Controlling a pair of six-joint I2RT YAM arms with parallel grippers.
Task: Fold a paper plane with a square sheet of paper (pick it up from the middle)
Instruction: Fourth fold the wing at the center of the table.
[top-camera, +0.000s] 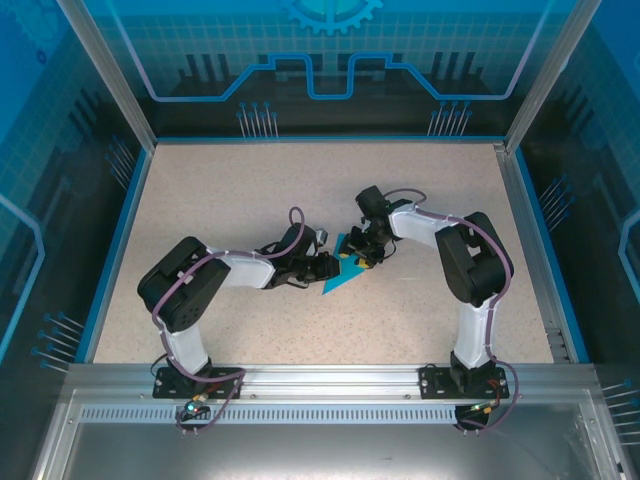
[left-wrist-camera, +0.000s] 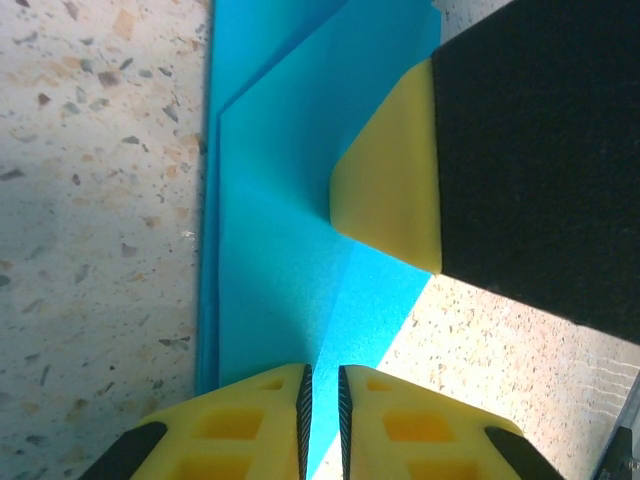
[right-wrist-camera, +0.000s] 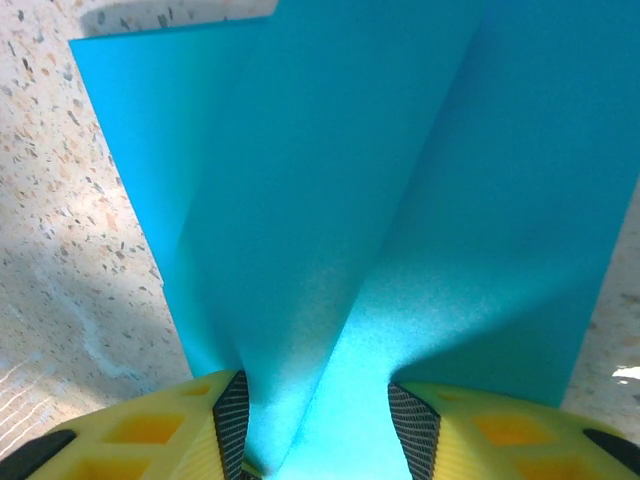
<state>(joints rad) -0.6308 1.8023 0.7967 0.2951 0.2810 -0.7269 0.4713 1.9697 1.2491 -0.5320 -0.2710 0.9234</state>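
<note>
Left gripper (left-wrist-camera: 322, 400) is slightly open at the near edge of the part-folded blue paper (left-wrist-camera: 270, 180) lying on the table (left-wrist-camera: 90, 250) ahead of it; right gripper (right-wrist-camera: 318, 420), jaws parted, straddles a raised fold, which wants pressing flat along its crease.

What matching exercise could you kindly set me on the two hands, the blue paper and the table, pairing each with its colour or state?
Things:
1. left hand
2. right hand
3. paper
4. table

Descriptions:
A. speckled beige
B. bright blue, creased
C. fingers nearly closed on the paper's edge
D. fingers apart, paper rising between them

Pairs: 1-C, 2-D, 3-B, 4-A
</note>
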